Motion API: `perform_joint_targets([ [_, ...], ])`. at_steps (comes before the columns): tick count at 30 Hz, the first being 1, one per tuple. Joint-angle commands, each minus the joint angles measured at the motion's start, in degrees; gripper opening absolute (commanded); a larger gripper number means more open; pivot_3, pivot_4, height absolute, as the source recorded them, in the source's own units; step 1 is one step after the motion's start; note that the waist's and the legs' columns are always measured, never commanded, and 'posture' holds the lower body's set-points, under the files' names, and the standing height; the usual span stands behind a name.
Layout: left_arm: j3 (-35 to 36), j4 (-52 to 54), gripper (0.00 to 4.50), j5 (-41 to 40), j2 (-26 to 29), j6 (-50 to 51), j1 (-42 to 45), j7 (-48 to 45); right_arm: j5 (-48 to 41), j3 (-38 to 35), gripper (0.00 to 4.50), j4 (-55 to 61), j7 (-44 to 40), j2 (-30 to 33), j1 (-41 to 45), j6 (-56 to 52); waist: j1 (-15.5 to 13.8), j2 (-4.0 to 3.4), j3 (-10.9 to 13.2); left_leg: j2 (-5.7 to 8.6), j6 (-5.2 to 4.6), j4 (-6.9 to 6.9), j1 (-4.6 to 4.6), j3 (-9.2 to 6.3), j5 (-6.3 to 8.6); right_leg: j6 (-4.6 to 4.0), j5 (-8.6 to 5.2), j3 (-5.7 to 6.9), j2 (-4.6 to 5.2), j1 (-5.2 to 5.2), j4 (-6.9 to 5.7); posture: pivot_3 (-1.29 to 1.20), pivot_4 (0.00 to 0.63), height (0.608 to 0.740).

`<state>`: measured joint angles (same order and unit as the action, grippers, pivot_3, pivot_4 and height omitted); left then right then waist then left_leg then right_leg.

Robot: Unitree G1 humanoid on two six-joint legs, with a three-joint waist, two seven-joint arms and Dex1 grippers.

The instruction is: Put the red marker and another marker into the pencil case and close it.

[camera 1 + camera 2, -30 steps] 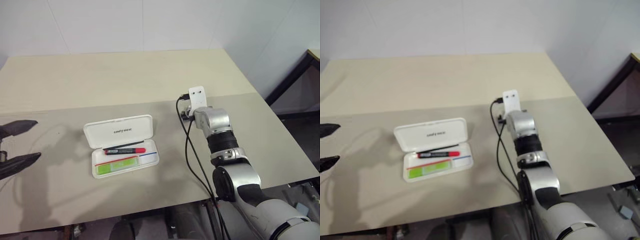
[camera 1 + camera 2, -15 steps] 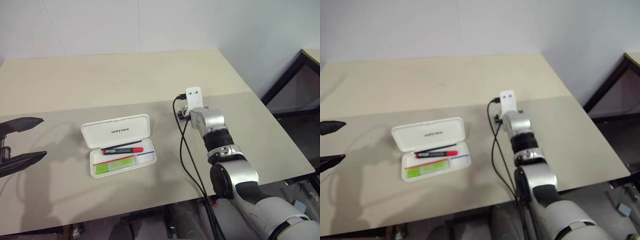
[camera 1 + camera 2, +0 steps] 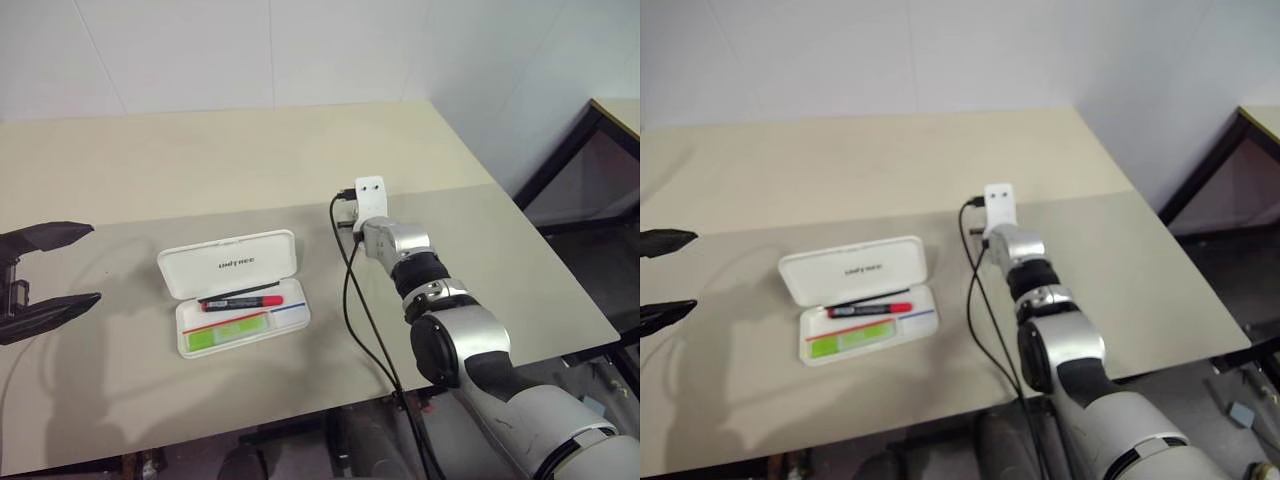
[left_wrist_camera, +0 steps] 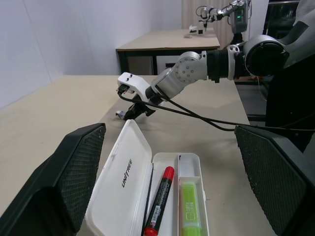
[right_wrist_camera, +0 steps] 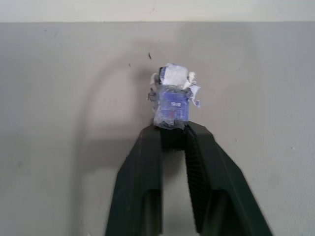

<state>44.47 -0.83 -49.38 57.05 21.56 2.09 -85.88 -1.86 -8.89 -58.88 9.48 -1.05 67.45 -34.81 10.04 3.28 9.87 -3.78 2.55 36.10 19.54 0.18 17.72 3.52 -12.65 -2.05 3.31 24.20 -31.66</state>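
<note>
The white hard-plastic rectangular pencil case (image 3: 236, 290) carries grey lettering on its lid and red and blue stripes inside, beside the slim black marker with red cap (image 3: 241, 301) and the chunky light-green highlighter (image 3: 228, 333). At the tips of the black ribbed fingers (image 5: 145, 182) of the right hand (image 5: 173, 142) sits a small crumpled block (image 5: 172, 102), blue and white, over the matte beige worktop (image 3: 250, 160).
</note>
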Motion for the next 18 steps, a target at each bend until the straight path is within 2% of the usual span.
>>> perform_joint_targets([
  [1,0.24,0.30,4.50,-0.35,-0.24,-1.20,1.51,0.35,0.32,-0.26,0.29,-4.28,1.60,1.56,-2.32,-0.16,-0.26,0.00,0.00,0.00,0.00,0.00,0.00,0.00,0.00,0.00,0.00,-0.03,0.02,0.02,0.01,0.00,0.150,0.740],
  [10,-1.77,0.13,4.50,0.05,-1.92,-2.89,3.86,1.89,0.23,1.77,0.29,2.37,-3.55,3.61,-1.91,4.70,-0.66,-0.14,0.09,0.11,-0.06,0.02,0.32,0.29,-0.04,0.00,-0.01,-0.13,0.10,0.37,-0.08,0.00,0.150,0.740],
  [13,-2.28,0.13,4.50,0.18,-2.30,-3.10,4.25,2.14,0.70,3.72,0.29,7.91,-7.61,4.63,-2.62,8.39,-1.04,-0.36,0.23,0.20,-0.07,0.04,0.94,0.56,-0.25,0.12,-0.04,-0.07,-0.13,1.14,-0.46,0.00,0.150,0.740],
  [16,-2.75,0.15,4.50,0.09,-2.64,-3.20,4.56,2.40,0.36,5.46,0.29,14.07,-12.35,5.57,-3.81,9.44,-1.83,-0.64,0.40,0.21,-0.04,0.03,1.76,0.61,-0.28,1.45,0.50,-0.04,-0.25,2.18,-1.22,0.00,0.150,0.740],
  [18,-3.00,0.19,4.50,0.07,-2.79,-3.21,4.71,2.49,-0.33,6.08,0.29,18.30,-15.12,5.94,-4.60,8.95,-2.07,-1.03,0.64,0.12,-0.02,-0.08,2.02,0.75,-0.28,1.65,0.46,-0.04,-0.37,2.67,-1.36,0.00,0.150,0.740],
])
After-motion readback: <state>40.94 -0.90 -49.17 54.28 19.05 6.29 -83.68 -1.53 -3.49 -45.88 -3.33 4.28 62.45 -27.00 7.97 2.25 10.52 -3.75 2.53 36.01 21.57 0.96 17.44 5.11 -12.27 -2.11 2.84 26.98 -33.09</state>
